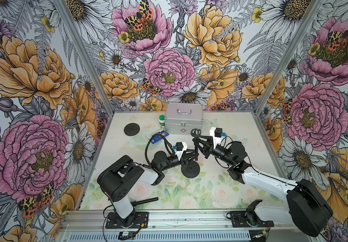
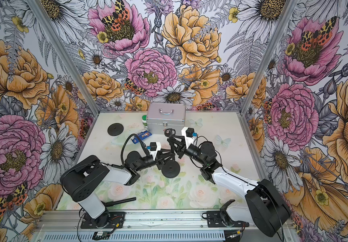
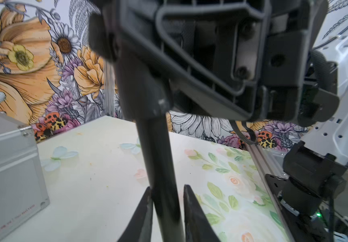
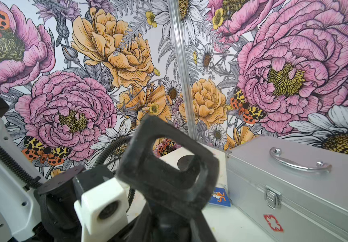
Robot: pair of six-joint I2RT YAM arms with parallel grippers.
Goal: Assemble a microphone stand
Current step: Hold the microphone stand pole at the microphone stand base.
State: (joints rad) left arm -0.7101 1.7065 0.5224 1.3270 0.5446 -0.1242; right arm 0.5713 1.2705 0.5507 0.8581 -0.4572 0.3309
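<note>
A black microphone stand is in the middle of the table in both top views. Its round base (image 1: 190, 170) (image 2: 170, 169) is low, and its pole (image 3: 158, 159) is held in the air, not joined to the base, with a black clip (image 1: 195, 132) (image 4: 169, 167) at its top. My left gripper (image 1: 194, 154) (image 3: 167, 188) comes in from the left. It is part open around the pole, well above the base, with a finger on each side. My right gripper (image 1: 197, 140) (image 4: 169, 211) is shut on the clip's stem at the top of the pole. The clip sticks out past its fingers.
A second round black base (image 1: 131, 128) lies at the back left. A spare black pole (image 1: 146, 201) lies near the front edge by the left arm's mount. At the back stand a silver case (image 1: 183, 119), a green-capped bottle (image 1: 161, 121) and a blue packet (image 1: 158, 136).
</note>
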